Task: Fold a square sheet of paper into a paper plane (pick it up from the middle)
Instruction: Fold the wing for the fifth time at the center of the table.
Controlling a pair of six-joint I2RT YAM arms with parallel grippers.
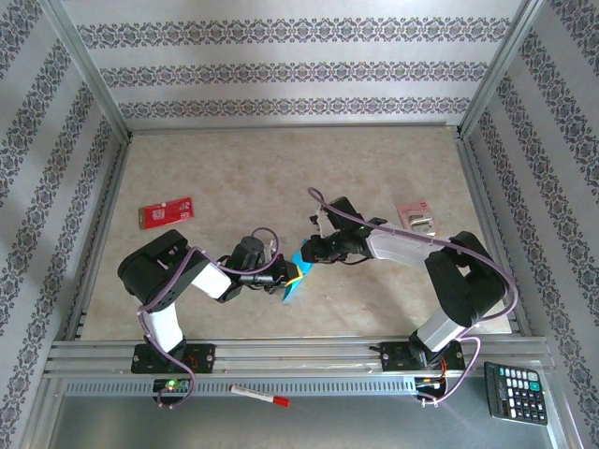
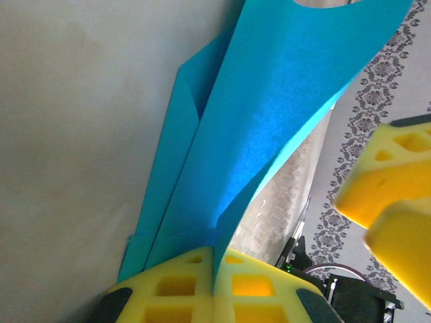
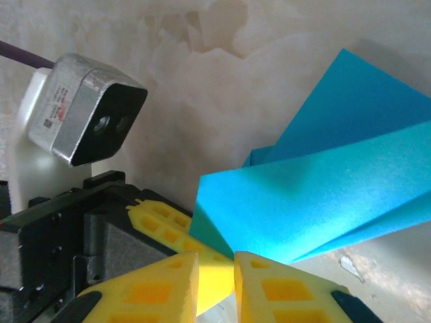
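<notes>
Left wrist: left fingers (image 2: 175, 286) pinch the folded paper (image 2: 269, 121), top cropped; right fingers (image 2: 387, 175) slightly parted.

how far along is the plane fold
Done: the square sheet of paper is already creased into a long, layered wedge. In hand: the left claw is shut on one end of it, while the right claw sits close beside it, not clearly gripping. Left: the flaps flare apart, so it likely needs more folds and pressing.

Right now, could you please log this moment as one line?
left gripper: shut on paper | right gripper: slightly open, beside paper | paper: partly folded
</notes>
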